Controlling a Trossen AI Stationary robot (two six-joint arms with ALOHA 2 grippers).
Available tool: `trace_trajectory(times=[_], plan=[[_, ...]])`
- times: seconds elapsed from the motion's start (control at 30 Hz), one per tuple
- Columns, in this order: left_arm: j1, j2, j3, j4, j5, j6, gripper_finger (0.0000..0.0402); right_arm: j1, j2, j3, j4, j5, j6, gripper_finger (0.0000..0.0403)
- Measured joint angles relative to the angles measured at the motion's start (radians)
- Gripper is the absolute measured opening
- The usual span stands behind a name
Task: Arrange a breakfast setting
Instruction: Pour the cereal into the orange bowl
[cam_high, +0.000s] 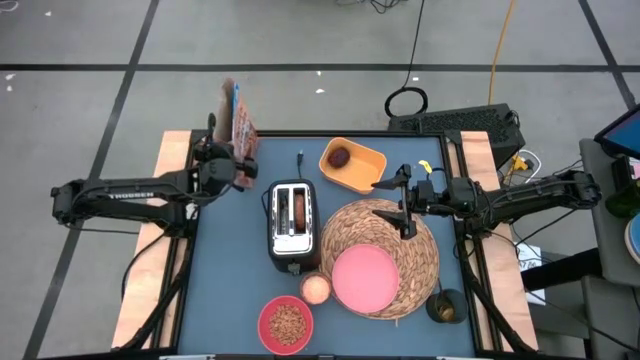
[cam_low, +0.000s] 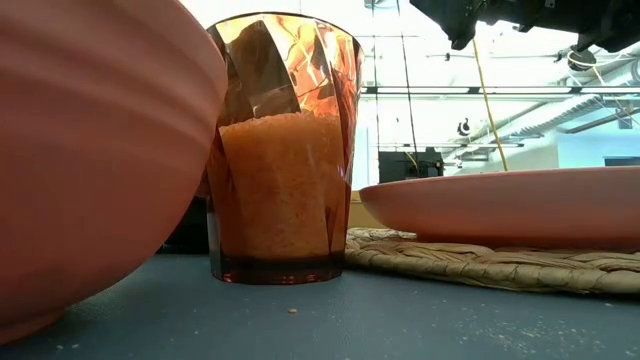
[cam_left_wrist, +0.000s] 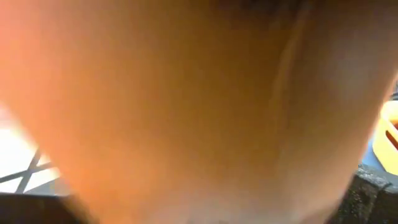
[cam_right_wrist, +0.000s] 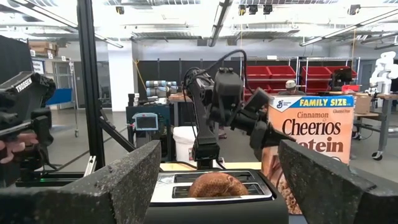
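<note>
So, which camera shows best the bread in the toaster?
The right wrist view: the bread rises from the toaster slot, straight ahead between the right pincer's open fingers. The high view shows only its brown top in the slot. The low view and the left wrist view do not show it.

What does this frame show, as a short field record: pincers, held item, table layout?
left pincer: at the table's far left corner, against the cereal box; grip not visible
right pincer: open, above the placemat's far edge
plate: on the placemat
bread: in the toaster
fruit: in the yellow tray
</note>
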Motion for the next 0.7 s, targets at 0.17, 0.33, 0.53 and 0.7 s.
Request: trace_trajectory(times=[0.17, 0.33, 0.53, 0.7], plan=[[0.0, 0.0, 0.033, 0.0, -0.001, 0.027, 0.0392, 0.0, 0.0, 0.0, 0.0, 0.0, 0.0, 0.032], [0.0, 0.0, 0.062, 0.0, -0.001, 0.06, 0.0392, 0.0, 0.0, 0.0, 0.0, 0.0, 0.0, 0.032], [0.0, -0.01, 0.089, -0.002, -0.001, 0.097, 0.0392, 0.0, 0.0, 0.0, 0.0, 0.0, 0.0, 0.032], [0.0, -0.058, 0.095, -0.001, -0.001, 0.106, 0.0392, 0.0, 0.0, 0.0, 0.0, 0.0, 0.0, 0.032]])
